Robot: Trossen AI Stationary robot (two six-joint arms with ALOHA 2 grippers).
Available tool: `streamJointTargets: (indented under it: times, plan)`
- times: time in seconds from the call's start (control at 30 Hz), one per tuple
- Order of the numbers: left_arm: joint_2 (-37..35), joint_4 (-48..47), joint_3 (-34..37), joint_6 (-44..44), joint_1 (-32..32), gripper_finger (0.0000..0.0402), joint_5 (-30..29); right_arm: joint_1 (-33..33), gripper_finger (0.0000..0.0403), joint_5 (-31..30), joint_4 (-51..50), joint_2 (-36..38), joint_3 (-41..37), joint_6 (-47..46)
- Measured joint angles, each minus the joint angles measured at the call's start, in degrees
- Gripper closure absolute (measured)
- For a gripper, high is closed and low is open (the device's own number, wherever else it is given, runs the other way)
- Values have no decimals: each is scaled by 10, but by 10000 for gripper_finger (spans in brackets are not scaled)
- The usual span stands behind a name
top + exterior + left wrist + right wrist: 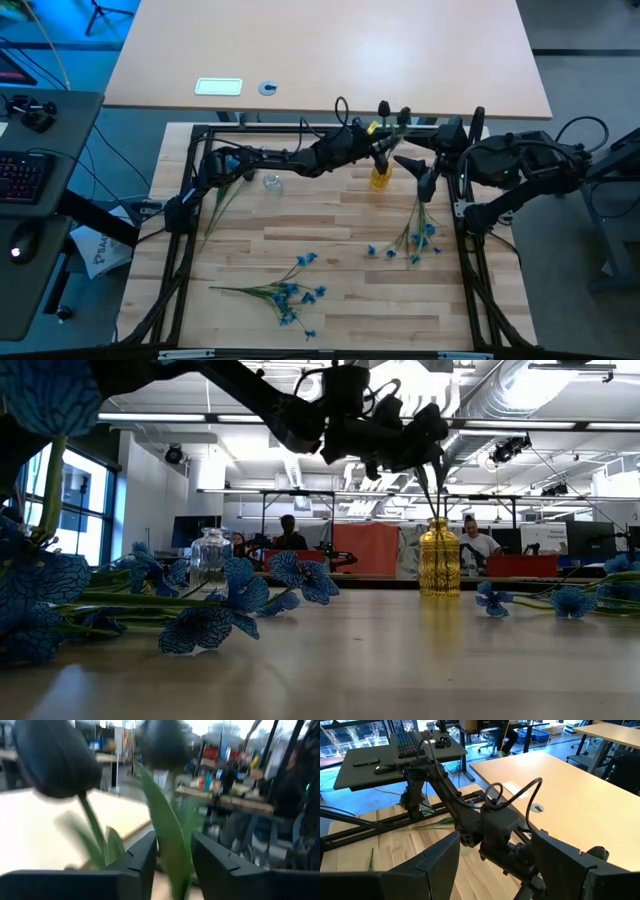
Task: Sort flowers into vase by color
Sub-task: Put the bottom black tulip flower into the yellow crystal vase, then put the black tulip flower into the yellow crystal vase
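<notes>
Two vases stand on the wooden table (330,300): a yellow vase (380,178) at twelve o'clock and a clear vase (272,184) at eleven. The left gripper (385,148), above the yellow vase, releases a dark tulip stem (172,855), buds up, roughly upright. The right gripper (422,175) waits open beside it. Two blue sprig clusters (285,292) lie flat, at six and three o'clock.

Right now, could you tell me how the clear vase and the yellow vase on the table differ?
The clear vase is colourless glass, while the yellow vase is amber. The clear vase holds no flowers; the yellow vase has dark stems rising from it, with the left gripper above it. The clear vase looks shorter and squatter than the yellow vase. Both stand upright.
</notes>
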State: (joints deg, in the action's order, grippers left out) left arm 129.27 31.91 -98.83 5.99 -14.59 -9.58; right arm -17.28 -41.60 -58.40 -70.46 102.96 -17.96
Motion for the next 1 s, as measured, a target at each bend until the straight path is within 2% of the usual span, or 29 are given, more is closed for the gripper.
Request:
streamJointTargets:
  times: [0.1, 0.37, 0.53, 0.7, 0.83, 1.0]
  plan:
    - [-9, -38, 0, 4, 0, 266, 0, 0, 160, 0, -5, 0, 0, 0]
    - [-83, -229, 0, -18, 0, 218, 1, 0, 160, 0, -25, 0, 0, 1]
    - [-136, -367, 0, -65, 0, 205, 27, 0, 160, -12, -33, 0, 0, 4]
    - [-193, -508, 6, -54, 3, 203, 61, 0, 160, -19, -35, 0, 0, 29]
    - [-255, -553, 83, -12, 14, 203, 61, 0, 160, -19, -38, 0, 0, 57]
    - [-380, -568, 246, 88, 47, 203, -8, 0, 160, -19, -51, 0, 0, 76]
